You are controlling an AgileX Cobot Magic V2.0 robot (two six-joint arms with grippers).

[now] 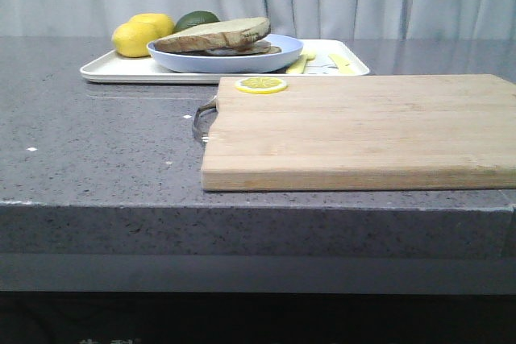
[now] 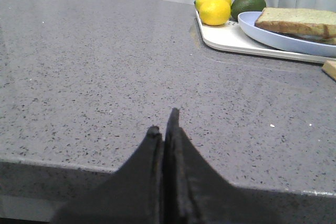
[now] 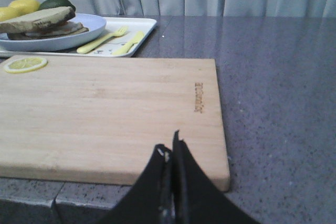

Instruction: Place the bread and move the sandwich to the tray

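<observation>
While I watched, L gripper (image 2: 164, 124) and R gripper (image 3: 169, 148) were both closed, holding nothing. Sandwich (image 1: 216, 36) w/ thick bread (image 1: 211, 32) on top sat in blue plate (image 1: 266, 58) on tray (image 1: 109, 72), lemons (image 1: 141, 34) beside; cutting board (image 1: 363, 130) near front.

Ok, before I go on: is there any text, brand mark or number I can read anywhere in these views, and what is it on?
Cutting board: a small dark mark is burned in near one short edge, running sideways; it looks like a brand word but is too small and blurred to read.
Tray: a faint print shows beside the yellow fork and knife; no legible words.
Nothing else carries readable text.
</observation>
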